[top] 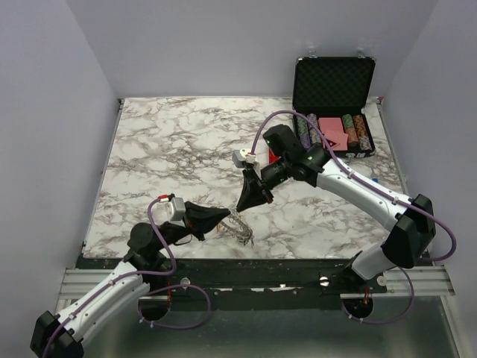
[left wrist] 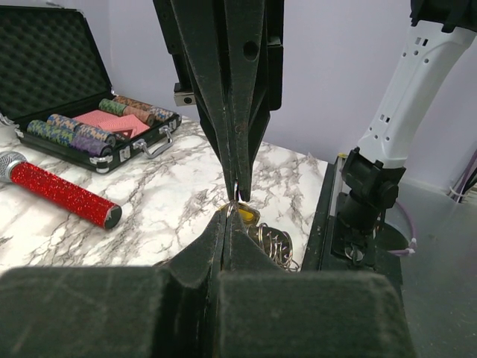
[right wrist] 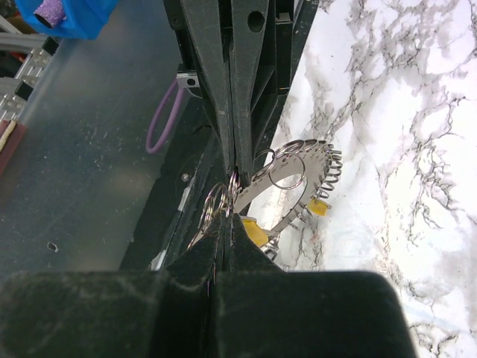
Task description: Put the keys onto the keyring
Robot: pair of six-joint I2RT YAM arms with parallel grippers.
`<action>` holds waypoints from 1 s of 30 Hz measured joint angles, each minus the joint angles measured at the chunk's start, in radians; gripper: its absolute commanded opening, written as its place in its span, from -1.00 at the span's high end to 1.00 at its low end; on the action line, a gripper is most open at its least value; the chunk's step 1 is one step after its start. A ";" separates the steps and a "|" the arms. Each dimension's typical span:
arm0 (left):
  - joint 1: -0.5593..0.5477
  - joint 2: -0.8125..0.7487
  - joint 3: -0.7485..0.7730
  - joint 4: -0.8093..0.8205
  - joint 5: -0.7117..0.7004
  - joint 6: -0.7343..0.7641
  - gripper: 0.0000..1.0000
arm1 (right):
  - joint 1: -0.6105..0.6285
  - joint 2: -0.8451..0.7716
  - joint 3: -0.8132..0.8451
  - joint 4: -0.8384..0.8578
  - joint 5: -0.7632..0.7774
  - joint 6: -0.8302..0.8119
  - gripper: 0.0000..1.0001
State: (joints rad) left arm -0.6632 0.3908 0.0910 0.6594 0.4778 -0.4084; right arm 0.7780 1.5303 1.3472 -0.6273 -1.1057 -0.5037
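Observation:
The keyring (top: 242,228) hangs well above the marble near the front edge, between both grippers. In the right wrist view it is a silvery band (right wrist: 292,170) with wire loops round its rim. Two yellow-headed keys (right wrist: 320,208) (right wrist: 253,232) hang on it. One yellow key head (left wrist: 249,217) shows beside the loops (left wrist: 277,243) in the left wrist view. My left gripper (top: 226,216) (left wrist: 231,210) is shut, its tips pinching the ring's wire. My right gripper (top: 243,208) (right wrist: 227,221) reaches in from the right, shut on small loops at the same spot. The two sets of tips almost touch.
An open black case (top: 333,104) (left wrist: 74,97) of striped poker chips and red cards stands at the back right. A red glittery cylinder with a silver cap (left wrist: 59,191) lies in front of it. The table's front edge and metal rail (top: 261,277) lie a little in front of the keyring.

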 measured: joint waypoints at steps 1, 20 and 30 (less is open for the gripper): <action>0.000 0.000 -0.002 0.003 0.000 -0.001 1.00 | 0.000 0.000 -0.002 0.003 -0.003 0.005 0.99; 0.000 -0.014 -0.022 0.039 -0.010 -0.010 1.00 | 0.000 0.002 -0.029 0.077 -0.035 0.093 0.99; 0.000 -0.039 -0.035 0.050 -0.022 -0.019 1.00 | 0.000 0.002 -0.040 0.117 -0.051 0.130 0.99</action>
State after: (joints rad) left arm -0.6632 0.3515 0.0563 0.7094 0.4557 -0.4274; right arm 0.7776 1.5326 1.3067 -0.5102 -1.1568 -0.3737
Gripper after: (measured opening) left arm 0.009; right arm 0.005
